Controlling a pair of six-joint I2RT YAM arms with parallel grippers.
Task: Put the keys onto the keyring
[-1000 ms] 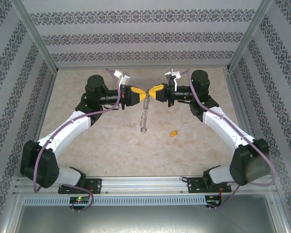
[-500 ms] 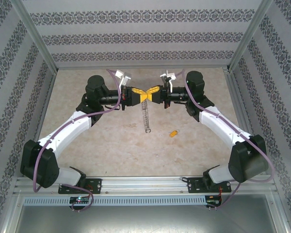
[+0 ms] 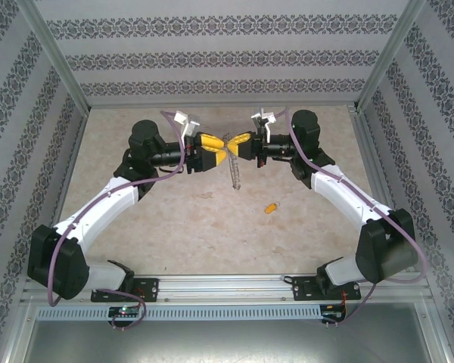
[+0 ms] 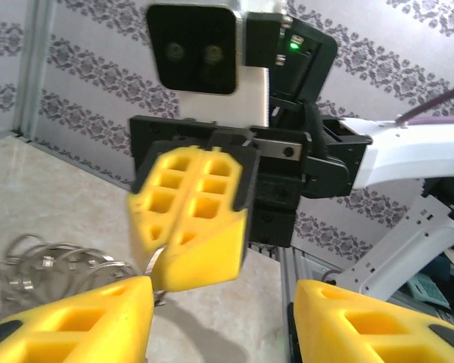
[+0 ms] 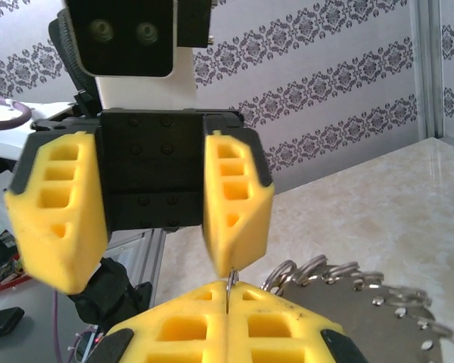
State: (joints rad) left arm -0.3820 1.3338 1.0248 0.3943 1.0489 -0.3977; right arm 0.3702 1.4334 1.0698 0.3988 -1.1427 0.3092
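The large thin silvery metal keyring (image 3: pixel 235 172) hangs between the left gripper (image 3: pixel 220 150) and the right gripper (image 3: pixel 231 142); the small orange-headed key (image 3: pixel 271 207) lies on the stone-patterned table (image 3: pixel 166 227), nearer and to its right.

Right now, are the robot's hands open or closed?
Left gripper: open, holding nothing.
Right gripper: jaws shut on the keyring.

Was robot test cell, lab-like: beige marble-look tabletop (image 3: pixel 174 227) boxed by grey damask-striped wallpaper panels (image 3: pixel 212 60), silvery aluminium frame posts (image 3: pixel 54 53), slotted mounting rail (image 3: pixel 227 286) along near edge.
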